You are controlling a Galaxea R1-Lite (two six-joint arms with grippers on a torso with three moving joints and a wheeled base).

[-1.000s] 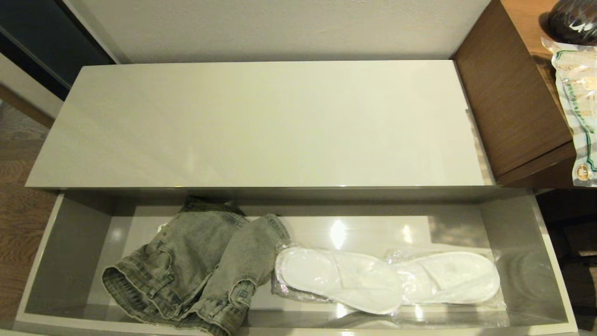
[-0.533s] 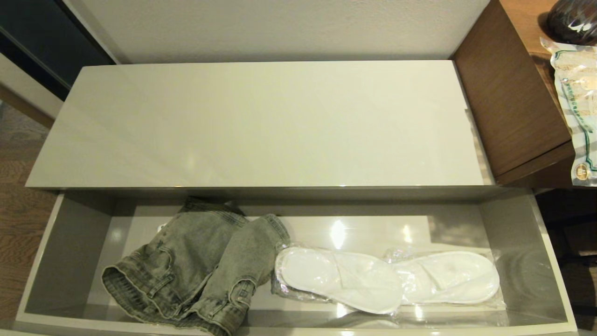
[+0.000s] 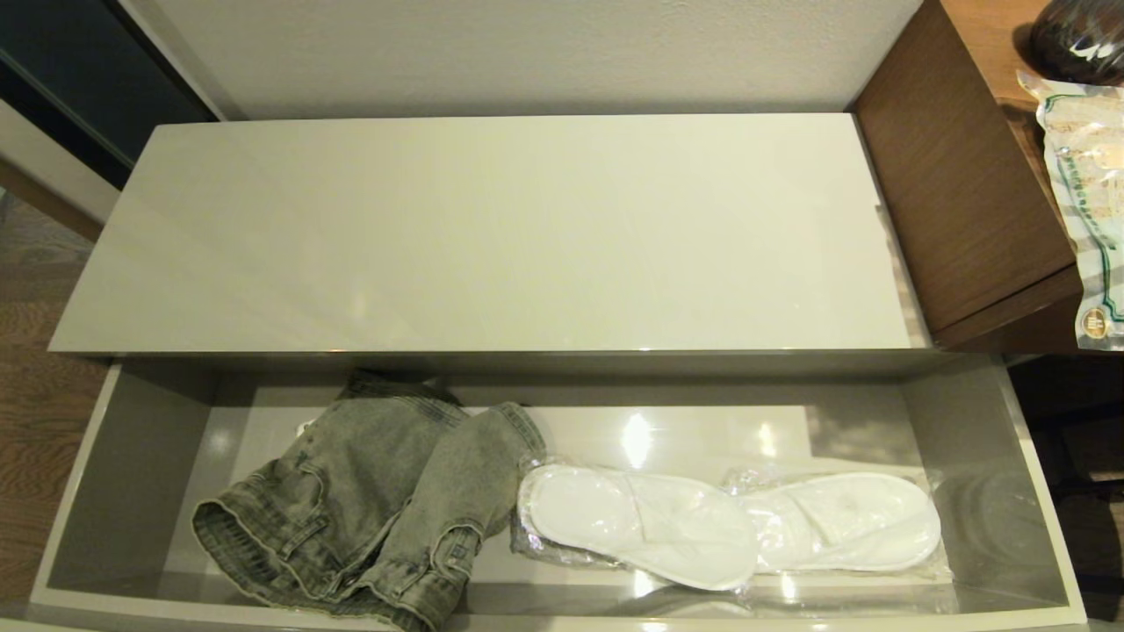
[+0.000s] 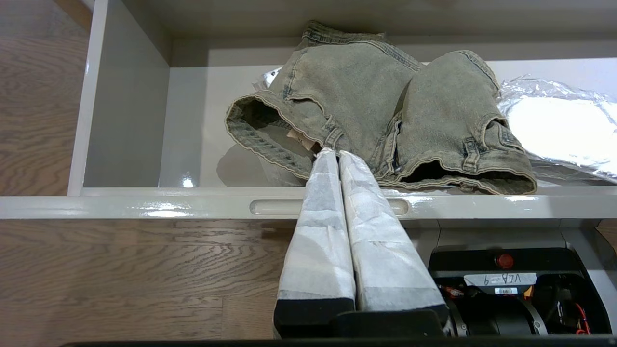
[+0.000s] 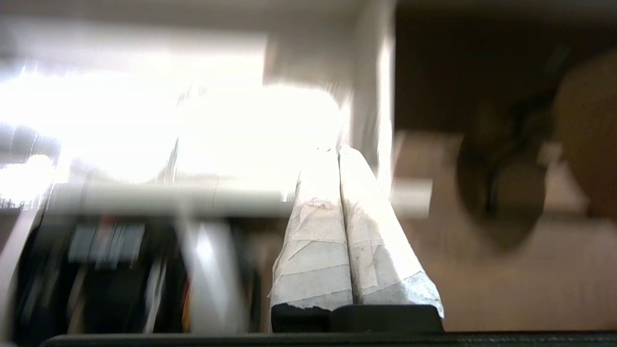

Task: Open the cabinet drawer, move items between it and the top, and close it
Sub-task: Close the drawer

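The cabinet drawer [image 3: 132,456] stands pulled out below the glossy pale top [image 3: 492,228], which is bare. Inside lie two bagged pairs of white slippers: one [image 3: 645,525] at the middle overlaps the other [image 3: 847,522] to its right. In the left wrist view the slipper bag [image 4: 554,127] shows beside the denim. My left gripper [image 4: 336,153] is shut and empty, hanging in front of the drawer's front rail [image 4: 144,206], over a handle slot. My right gripper [image 5: 336,149] is shut and empty near the drawer's right end. Neither arm shows in the head view.
Crumpled grey denim shorts [image 3: 360,509] fill the drawer's left half [image 4: 385,111]. A brown wood-grain desk [image 3: 957,175] rises at the right, carrying a printed bag [image 3: 1084,193] and a dark object [image 3: 1080,35]. Wooden floor [image 3: 35,412] lies left of the cabinet.
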